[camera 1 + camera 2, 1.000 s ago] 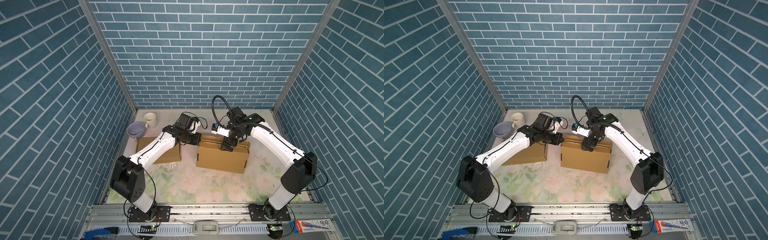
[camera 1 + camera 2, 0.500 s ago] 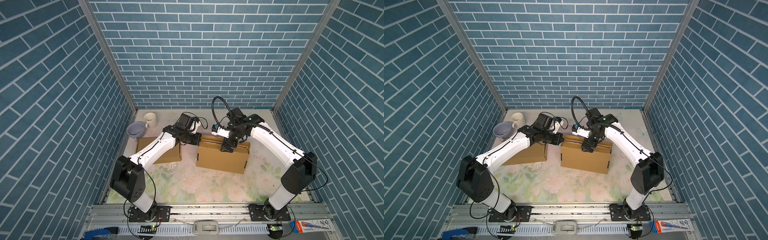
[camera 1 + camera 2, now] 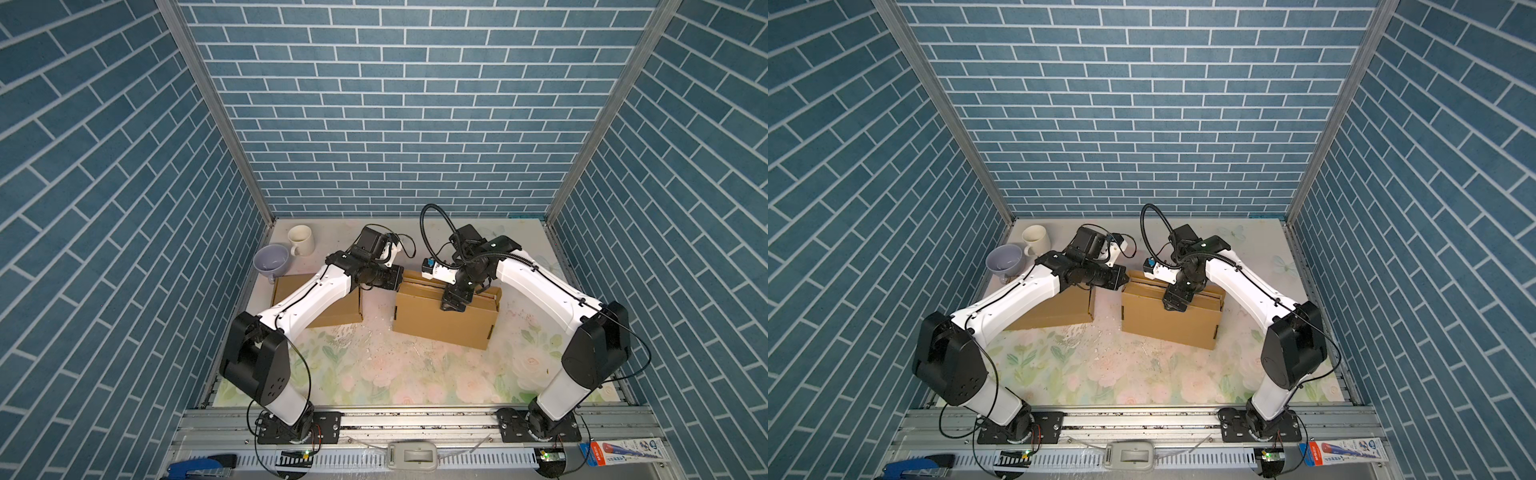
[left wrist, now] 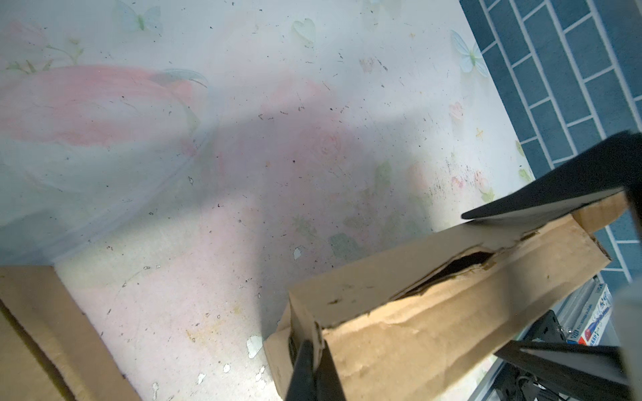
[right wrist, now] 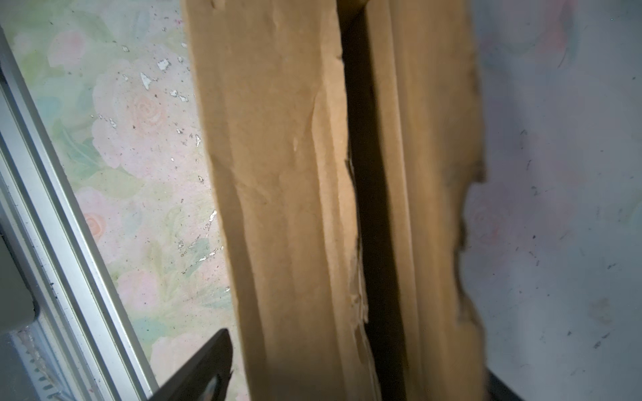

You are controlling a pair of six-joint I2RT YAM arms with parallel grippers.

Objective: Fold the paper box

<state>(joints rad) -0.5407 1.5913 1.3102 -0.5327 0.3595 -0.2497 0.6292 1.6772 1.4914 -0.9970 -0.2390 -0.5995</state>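
Little has moved — right hand [image 3: 453, 304] straddles paper box [image 3: 440, 330] from above.

Camera layout: one stereo pair overhead, one camera on each wrist.
Both top views look steeply down from high beyond the 6 o'clock edge of the bench [image 3: 374, 374], sharing the whole scene; the left wrist view looks close along the paper box [image 4: 434, 330] toward 3 o'clock, the right wrist view close down onto it.
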